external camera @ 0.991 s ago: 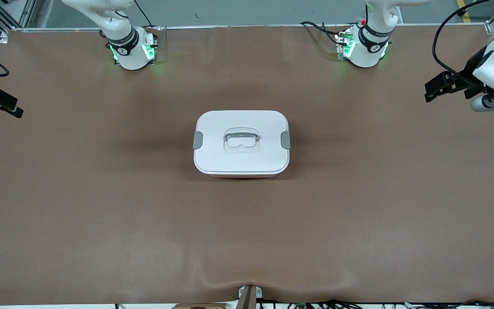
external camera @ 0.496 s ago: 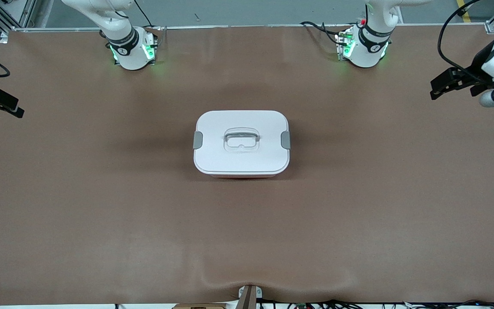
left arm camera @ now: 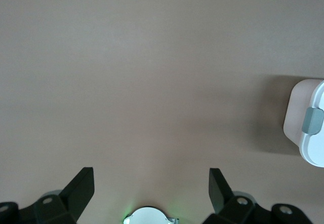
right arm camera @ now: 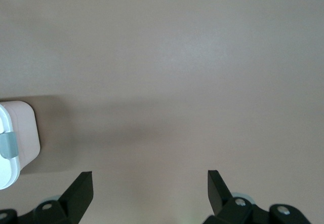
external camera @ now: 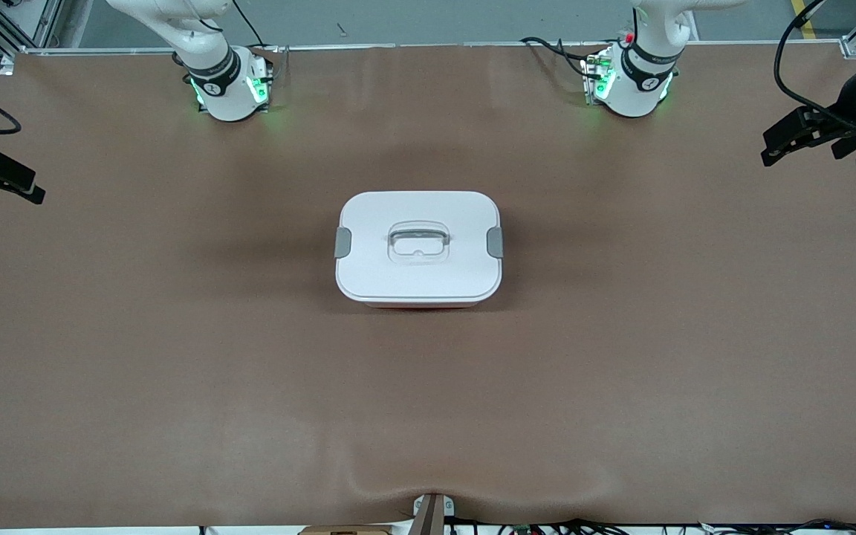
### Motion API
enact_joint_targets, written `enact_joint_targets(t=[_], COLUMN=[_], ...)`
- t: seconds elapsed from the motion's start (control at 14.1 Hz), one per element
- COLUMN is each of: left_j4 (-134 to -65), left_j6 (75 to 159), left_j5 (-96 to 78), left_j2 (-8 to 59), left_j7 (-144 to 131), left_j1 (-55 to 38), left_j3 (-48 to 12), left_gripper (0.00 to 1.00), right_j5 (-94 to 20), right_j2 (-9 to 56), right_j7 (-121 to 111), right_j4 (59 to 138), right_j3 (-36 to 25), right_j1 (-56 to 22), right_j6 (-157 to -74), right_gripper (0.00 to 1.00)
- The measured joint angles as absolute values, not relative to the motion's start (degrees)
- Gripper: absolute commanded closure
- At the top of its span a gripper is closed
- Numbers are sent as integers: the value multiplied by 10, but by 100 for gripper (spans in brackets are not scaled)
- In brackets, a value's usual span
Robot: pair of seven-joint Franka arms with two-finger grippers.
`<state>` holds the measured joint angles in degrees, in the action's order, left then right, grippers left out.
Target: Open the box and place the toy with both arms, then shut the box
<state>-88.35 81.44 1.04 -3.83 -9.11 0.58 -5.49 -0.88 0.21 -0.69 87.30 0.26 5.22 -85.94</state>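
Note:
The box [external camera: 418, 249] stands in the middle of the table, its white lid on, the clear handle [external camera: 417, 241] centred and a grey clip at each end [external camera: 342, 243]. The toy is out of view. My left gripper [external camera: 773, 152] is open and empty, held high over the table's left-arm end. My right gripper [external camera: 30, 195] is open and empty over the right-arm end. An end of the box with a clip shows in the left wrist view [left arm camera: 310, 127] and in the right wrist view [right arm camera: 15, 143]. Both wrist views show open jaws [left arm camera: 150, 186] [right arm camera: 150, 186] over bare table.
Brown table mat [external camera: 175, 357] covers the whole surface, with a slight bulge at its edge nearest the front camera [external camera: 432, 490]. The arm bases [external camera: 231, 85] [external camera: 632, 82] stand at the table's edge farthest from that camera.
My left gripper has moved up and outward toward the left-arm end of the table. The right gripper has shifted very slightly. The box has not moved.

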Motion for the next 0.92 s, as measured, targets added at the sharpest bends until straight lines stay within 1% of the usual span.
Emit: enact_joint_targets(t=[0.92], left_j4=[-880], left_j6=[813], left_j5=[10], left_j2=[-38], left_j7=[-91], left_j1=[1], left_j3=[-61], left_gripper=[0], right_j5=[-9], right_j2=[2], right_j7=[-7], right_j4=[873], right_j3=[3], right_j1=[51], right_j6=[-854], right_gripper=[0])
